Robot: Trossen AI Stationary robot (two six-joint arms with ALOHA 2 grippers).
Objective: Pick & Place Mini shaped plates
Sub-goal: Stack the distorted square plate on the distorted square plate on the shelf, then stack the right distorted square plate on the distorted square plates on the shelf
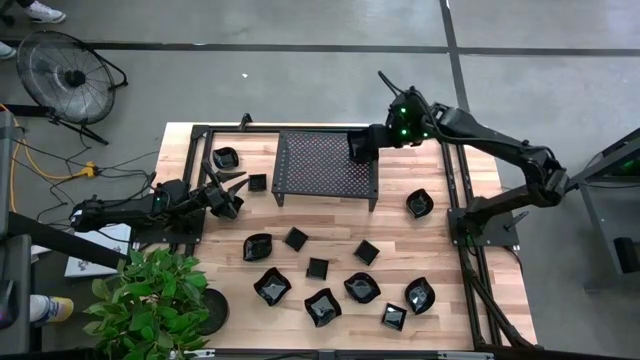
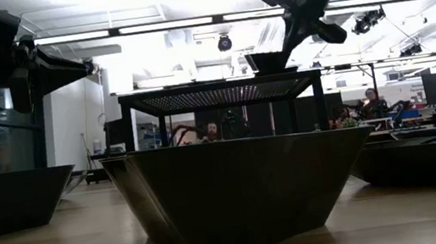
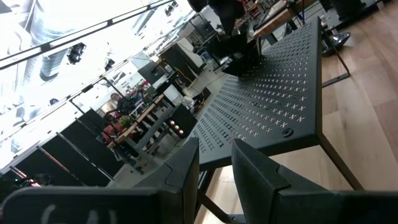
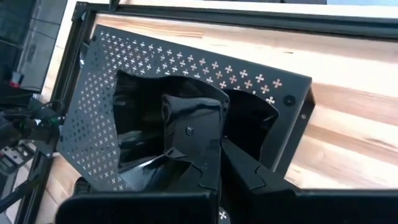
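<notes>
Mini shaped plates (image 1: 322, 306) dot the wooden table (image 1: 480, 290) beside a mesh rack (image 1: 325, 165).

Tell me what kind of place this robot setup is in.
Probably an open lab or workshop. Bare concrete floor surrounds the wooden table, a floor fan stands beside it, and the low view shows people at desks under strip lights. The right pincer holds a mini plate over the mesh rack.

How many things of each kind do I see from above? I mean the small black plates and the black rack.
mini plates lying on the wooden table: 13
mini plate held by the right gripper at the rack: 1
mesh rack: 1
Total: 15
</notes>
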